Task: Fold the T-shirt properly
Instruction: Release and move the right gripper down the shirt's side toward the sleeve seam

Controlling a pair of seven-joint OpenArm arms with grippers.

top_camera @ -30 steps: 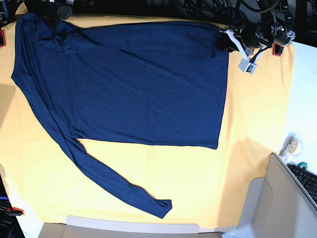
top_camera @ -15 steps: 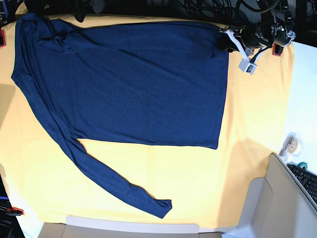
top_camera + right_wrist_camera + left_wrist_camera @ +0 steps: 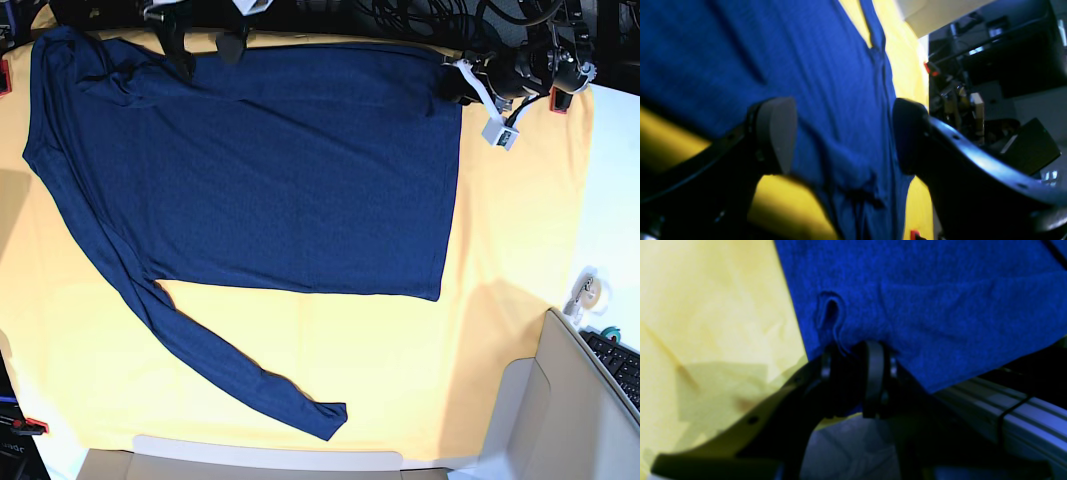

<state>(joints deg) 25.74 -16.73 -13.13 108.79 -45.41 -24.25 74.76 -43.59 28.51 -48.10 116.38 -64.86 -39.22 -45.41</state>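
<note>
Pincer of the right arm (image 3: 205, 48), jaws wide and empty, has dropped into the frame's upper left over the spread T-shirt (image 3: 280, 170), while the left pincer (image 3: 458, 85) stays clamped on its upper-right hem corner, so a two-handed fold looks imminent.

lab bench, cable tangle (image 3: 420, 15), keyboard (image 3: 620, 362)

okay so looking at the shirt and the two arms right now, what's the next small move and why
Probably lower the right tool and close it on the shirt edge. Its jaws stand open over the far edge near the shoulder, gripping nothing, while the left tool is already pinched on the hem corner. The shirt lies spread flat on the yellow cloth, one sleeve trailing toward the near edge, so both far corners need holding before folding.
</note>
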